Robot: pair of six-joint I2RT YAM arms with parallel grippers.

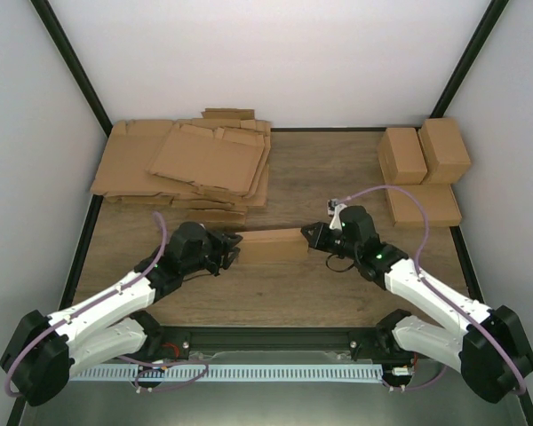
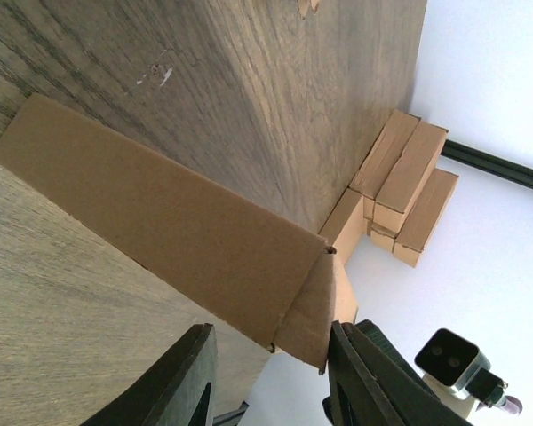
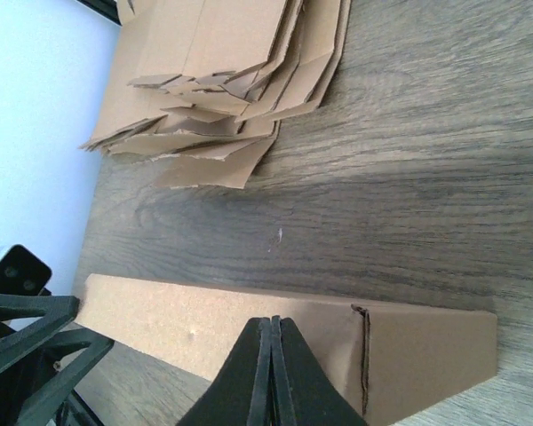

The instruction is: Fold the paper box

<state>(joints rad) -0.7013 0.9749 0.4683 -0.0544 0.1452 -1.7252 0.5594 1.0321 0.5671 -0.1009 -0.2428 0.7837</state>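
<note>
From above, the paper box [image 1: 271, 246] lies folded into a long shape at the middle of the table [image 1: 275, 297], with one arm at each end, a pile of flat sheets [image 1: 191, 164] at the far left and a few finished small boxes [image 1: 422, 169] at the far right. That view is too distant to show how the fingers stand. The left wrist camera does: the left gripper [image 2: 271, 330] is partly open, with the box's near end and its loose end flap between the two fingers. One finger sits right at the flap's edge and a gap shows beside the other, so no firm hold can be made out. The right wrist camera shows the right gripper [image 3: 271, 321] closed tight with nothing between its fingers. Its joined tips point at the long side of the box near a crease, and whether they press on it cannot be told. The lower parts of both pairs of fingers are cut off by the frame edges, and the box's far end is hidden in the left wrist view.
</note>
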